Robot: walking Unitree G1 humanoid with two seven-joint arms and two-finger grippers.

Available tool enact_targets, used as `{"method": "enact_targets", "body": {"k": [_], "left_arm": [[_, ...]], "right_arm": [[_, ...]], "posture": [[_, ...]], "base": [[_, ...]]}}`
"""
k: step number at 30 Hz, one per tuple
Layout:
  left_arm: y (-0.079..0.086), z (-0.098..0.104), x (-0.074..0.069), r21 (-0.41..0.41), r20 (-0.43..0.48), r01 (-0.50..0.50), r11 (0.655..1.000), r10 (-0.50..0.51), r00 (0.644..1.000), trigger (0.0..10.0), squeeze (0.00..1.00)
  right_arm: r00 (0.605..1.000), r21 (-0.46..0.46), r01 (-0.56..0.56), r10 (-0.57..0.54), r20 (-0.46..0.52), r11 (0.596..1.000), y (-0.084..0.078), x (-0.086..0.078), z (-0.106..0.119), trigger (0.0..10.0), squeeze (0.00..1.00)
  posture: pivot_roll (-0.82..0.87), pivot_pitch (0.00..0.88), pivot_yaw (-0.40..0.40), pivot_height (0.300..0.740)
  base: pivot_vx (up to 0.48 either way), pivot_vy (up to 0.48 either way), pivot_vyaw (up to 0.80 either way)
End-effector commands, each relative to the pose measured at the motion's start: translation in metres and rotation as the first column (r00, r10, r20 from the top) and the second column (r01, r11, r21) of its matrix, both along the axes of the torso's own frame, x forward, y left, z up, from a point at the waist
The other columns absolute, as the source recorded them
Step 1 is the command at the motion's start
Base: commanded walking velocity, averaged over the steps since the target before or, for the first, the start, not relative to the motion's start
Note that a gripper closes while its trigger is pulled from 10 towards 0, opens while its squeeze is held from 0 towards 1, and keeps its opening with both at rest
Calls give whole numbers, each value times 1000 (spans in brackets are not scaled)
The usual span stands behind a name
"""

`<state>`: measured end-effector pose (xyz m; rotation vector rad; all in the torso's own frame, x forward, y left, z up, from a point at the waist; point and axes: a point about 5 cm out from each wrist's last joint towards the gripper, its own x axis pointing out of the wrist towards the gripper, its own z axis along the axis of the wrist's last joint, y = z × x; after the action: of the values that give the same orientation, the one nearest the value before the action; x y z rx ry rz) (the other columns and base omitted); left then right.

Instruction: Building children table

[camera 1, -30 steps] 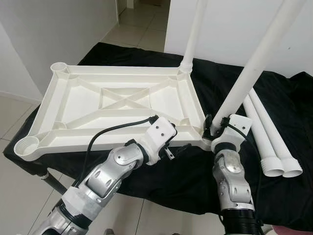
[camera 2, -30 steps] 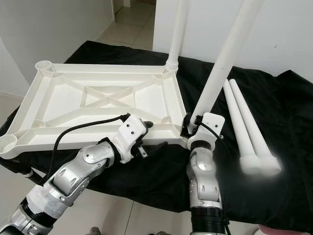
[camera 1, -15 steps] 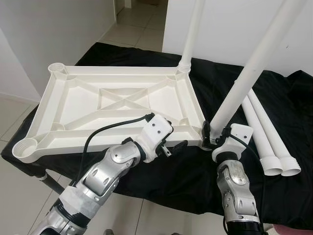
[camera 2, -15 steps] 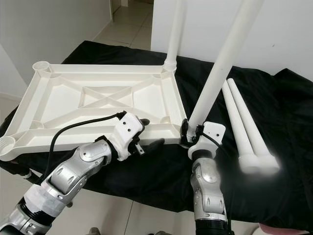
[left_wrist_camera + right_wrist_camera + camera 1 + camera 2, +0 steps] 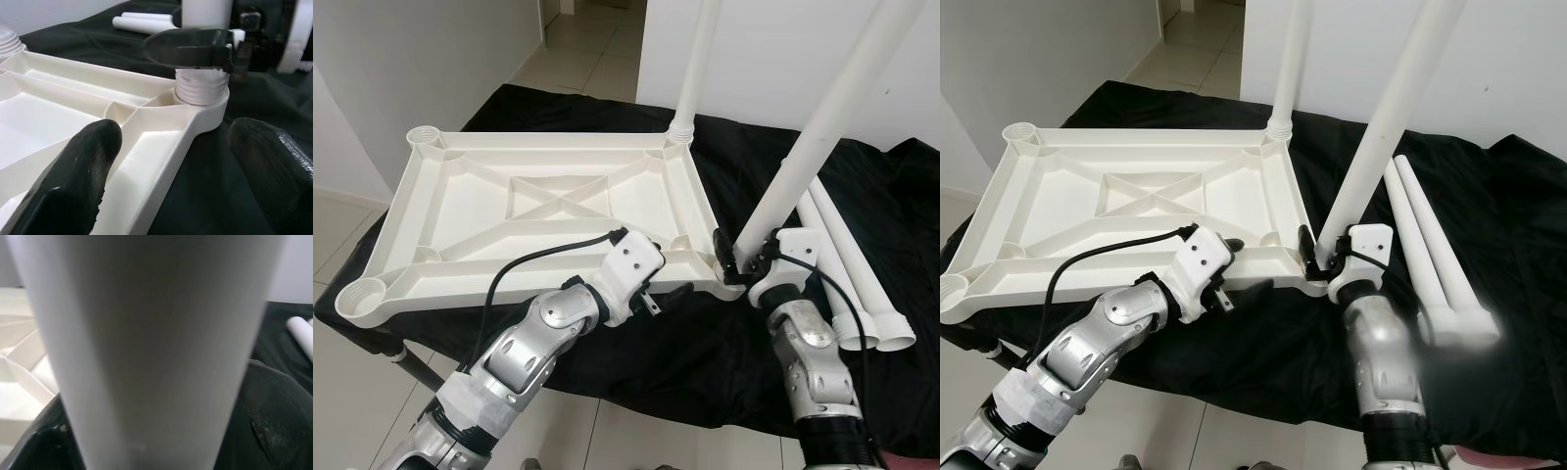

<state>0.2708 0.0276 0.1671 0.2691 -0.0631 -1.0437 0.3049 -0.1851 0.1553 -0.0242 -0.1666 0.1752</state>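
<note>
The white tabletop [image 5: 460, 211] lies upside down on a black cloth. One white leg [image 5: 695, 69] stands upright in its far right corner socket. My right gripper [image 5: 736, 257] is open around a second leg [image 5: 822, 127], which leans to the right. That leg's threaded end [image 5: 201, 90] sits in the near right corner socket. The leg's shaft [image 5: 146, 352] is seen close up in the right wrist view. My left gripper [image 5: 651, 264] is open, astride the tabletop's near rim [image 5: 161, 142] just left of that corner, with one finger inside and one outside.
Two spare white legs [image 5: 857, 284] lie side by side on the cloth to the right of the tabletop. The cloth-covered table's front edge [image 5: 636, 382] is just below my arms. White walls and tiled floor [image 5: 597, 59] lie beyond.
My right forearm has swung out to the right while its gripper stays around the leg at the corner socket. The left gripper has shifted only slightly along the near rim.
</note>
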Motion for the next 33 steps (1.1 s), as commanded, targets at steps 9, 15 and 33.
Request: {"method": "enact_targets", "body": {"k": [9,15,33], "left_arm": [[-11,-5,-12,22,-2,112,993,-112,994,10000,0],[-11,-5,-11,23,9,98,995,-98,995,10000,0],[-6,-5,-8,37,28,79,996,-80,996,10000,0]], "right_arm": [[980,-113,-195,191,-47,974,1,10,-3,4157,0],[975,-117,-217,211,-62,969,-2,13,-5,0,0],[992,-15,-92,90,-90,996,-1,10,-11,10000,0]], "posture": [[12,73,-75,740],[16,72,-81,740],[16,68,-67,740]], "base": [[0,0,0],[0,0,0],[0,0,0]]}}
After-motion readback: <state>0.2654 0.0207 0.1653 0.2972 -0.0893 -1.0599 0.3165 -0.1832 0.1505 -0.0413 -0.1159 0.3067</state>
